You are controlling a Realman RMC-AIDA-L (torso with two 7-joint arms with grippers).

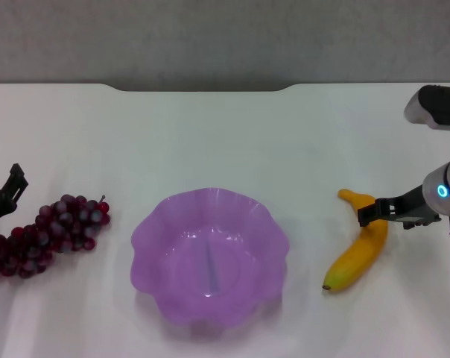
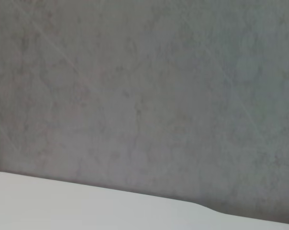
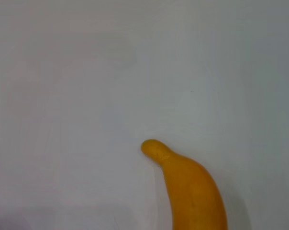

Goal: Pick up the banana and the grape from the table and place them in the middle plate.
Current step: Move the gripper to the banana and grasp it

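Note:
The banana (image 1: pixel 357 252) lies on the white table (image 1: pixel 225 142) right of the middle plate (image 1: pixel 210 257), a translucent purple scalloped dish with nothing in it. My right gripper (image 1: pixel 374 212) sits low over the banana's upper part, near its stem end. The right wrist view shows that stem end (image 3: pixel 190 187) resting on the table. The grape bunch (image 1: pixel 46 235) lies left of the plate. My left gripper (image 1: pixel 5 195) is at the far left edge, just above and beside the bunch, open and empty. The left wrist view shows only the wall and the table's far edge (image 2: pixel 87 206).
A grey wall (image 1: pixel 225 37) runs behind the table's notched far edge (image 1: pixel 203 89). White tabletop lies between the plate and each fruit.

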